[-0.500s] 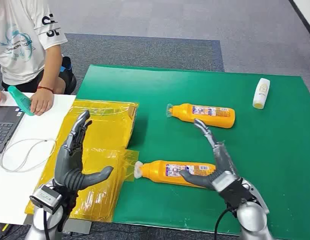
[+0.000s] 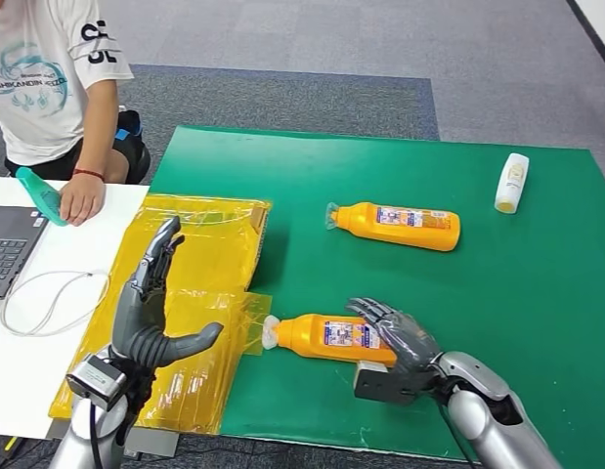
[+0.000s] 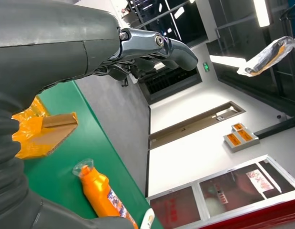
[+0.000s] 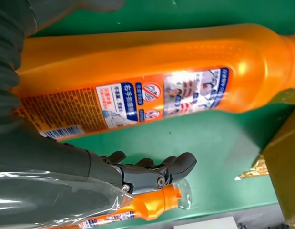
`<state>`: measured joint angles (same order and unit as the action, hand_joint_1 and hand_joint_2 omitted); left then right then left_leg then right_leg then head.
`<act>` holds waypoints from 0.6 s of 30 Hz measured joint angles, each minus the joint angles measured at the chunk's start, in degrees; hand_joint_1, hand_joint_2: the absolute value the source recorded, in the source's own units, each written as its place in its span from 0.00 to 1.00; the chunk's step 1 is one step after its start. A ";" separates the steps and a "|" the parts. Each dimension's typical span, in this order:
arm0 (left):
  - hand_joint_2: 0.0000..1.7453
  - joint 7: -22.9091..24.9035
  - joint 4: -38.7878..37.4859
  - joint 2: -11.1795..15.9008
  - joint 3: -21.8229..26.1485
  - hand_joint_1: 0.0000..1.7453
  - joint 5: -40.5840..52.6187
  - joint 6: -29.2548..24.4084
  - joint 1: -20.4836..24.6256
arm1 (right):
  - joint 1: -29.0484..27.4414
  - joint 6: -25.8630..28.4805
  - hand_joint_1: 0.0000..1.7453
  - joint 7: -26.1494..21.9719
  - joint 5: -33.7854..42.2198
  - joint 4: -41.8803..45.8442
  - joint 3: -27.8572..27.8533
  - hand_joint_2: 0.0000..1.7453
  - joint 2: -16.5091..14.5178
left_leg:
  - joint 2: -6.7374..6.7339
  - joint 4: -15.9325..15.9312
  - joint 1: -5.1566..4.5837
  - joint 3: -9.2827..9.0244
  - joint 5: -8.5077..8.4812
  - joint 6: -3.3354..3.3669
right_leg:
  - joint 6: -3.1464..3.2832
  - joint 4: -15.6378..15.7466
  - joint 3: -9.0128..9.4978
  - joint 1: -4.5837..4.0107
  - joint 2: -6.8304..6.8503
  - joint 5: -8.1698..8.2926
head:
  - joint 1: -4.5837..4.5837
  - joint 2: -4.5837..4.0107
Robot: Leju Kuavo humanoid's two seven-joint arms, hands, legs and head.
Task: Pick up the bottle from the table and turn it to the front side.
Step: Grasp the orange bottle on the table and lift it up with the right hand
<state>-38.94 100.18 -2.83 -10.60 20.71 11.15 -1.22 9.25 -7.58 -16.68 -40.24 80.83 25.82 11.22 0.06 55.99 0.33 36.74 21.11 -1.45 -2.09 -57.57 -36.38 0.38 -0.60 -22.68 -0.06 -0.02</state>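
My right hand point(image 2: 397, 339) arches, fingers apart, over the base end of the near orange bottle point(image 2: 324, 336) lying on the green mat point(image 2: 549, 293), so I'd settle lower before closing; left hand point(image 2: 148, 308) spread, idle

Both arms are silver metal tubes with rounded joints. The left hand point(image 2: 141, 313) and right hand point(image 2: 399, 342) are dark grey, with segmented fingers, thick grey thumbs and visible pivot screws. Grey ribbed covers sheathe the thumb bases. A black cable runs along the left forearm.
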 joint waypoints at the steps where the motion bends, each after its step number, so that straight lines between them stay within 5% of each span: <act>1: 1.00 -0.04 -0.06 0.02 0.00 0.00 -0.01 0.00 0.00 | 0.07 0.01 0.00 0.04 0.01 -0.19 0.16 1.00 0.25 | 0.00 0.00 0.00 0.00 0.00 0.00 | 0.00 0.00 0.00 0.00 0.00 0.00 | -0.01 0.01; 18: 1.00 -0.69 -1.63 0.38 0.00 0.00 -1.29 1.50 0.99 | 3.53 -2.04 0.00 1.53 1.23 -2.15 4.98 1.00 4.01 | 0.00 0.00 0.00 -0.05 0.01 0.01 | 0.00 0.00 0.03 0.01 0.00 0.00 | 0.01 0.00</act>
<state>-39.63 98.55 -2.45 -10.60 19.41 12.65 -0.23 12.78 -9.62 -15.15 -39.01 78.69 30.81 15.24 0.06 55.99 0.33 36.69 21.12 -1.44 -2.10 -57.57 -36.34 0.39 -0.60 -22.67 -0.05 -0.02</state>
